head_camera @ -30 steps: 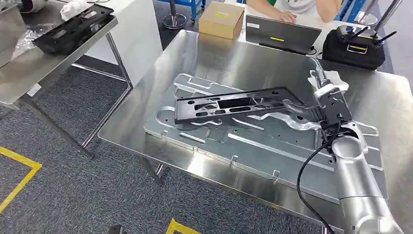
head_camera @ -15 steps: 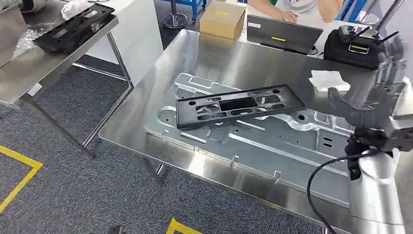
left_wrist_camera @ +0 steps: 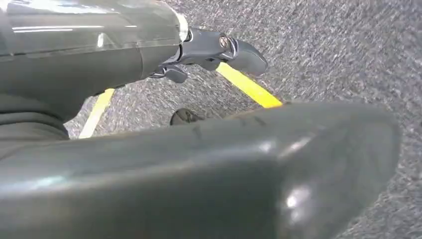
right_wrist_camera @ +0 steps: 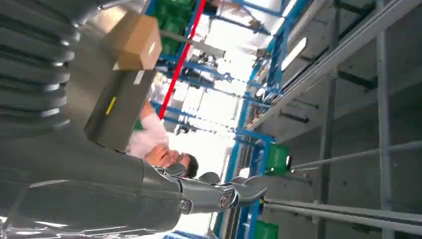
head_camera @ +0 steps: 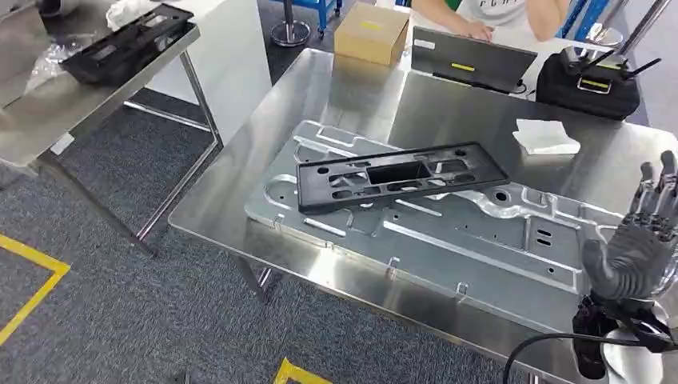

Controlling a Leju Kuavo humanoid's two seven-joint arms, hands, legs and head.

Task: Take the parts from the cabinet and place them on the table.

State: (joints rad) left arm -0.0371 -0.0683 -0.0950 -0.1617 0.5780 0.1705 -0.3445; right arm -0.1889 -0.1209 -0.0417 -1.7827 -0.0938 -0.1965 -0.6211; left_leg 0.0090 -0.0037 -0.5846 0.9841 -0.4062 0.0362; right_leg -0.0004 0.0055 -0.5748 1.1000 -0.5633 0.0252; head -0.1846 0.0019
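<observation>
- Steel counter [head_camera: 240, 184]: fills the middle of the head view, shiny, carrying the parts.
- Second counter [head_camera: 48, 120] at 10 o'clock: well apart from the first, bearing a black tray [head_camera: 128, 44].
- Silver metal panel [head_camera: 480, 248]: lies flat across the main counter, stamped with slots and holes, running from centre toward 4 o'clock.
- Black plastic frame [head_camera: 400, 176]: rests on top of the silver panel's upper half, long axis running 9 to 3 o'clock, slightly tilted, apart from both hands.
- Laptop [head_camera: 472, 60] at 12 o'clock, lid toward the camera; a person's forearm [head_camera: 460, 24] just behind it.
- Black case with antennas [head_camera: 588, 84] at 1 o'clock on the counter's far edge.
- Cardboard box [head_camera: 372, 32] at 11 o'clock, beside the laptop.
- Right hand [head_camera: 640, 244] at 4 o'clock: raised above the counter's near right edge, fingers spread and pointing up, holding nothing, clear of the frame.
- White cloth [head_camera: 545, 136] at 2 o'clock, flat on the counter.
- Left hand [left_wrist_camera: 219, 50]: seen in the left wrist view above grey carpet with yellow tape [left_wrist_camera: 249, 87]; nothing in its grasp, but how far the fingers are parted cannot be told.
</observation>
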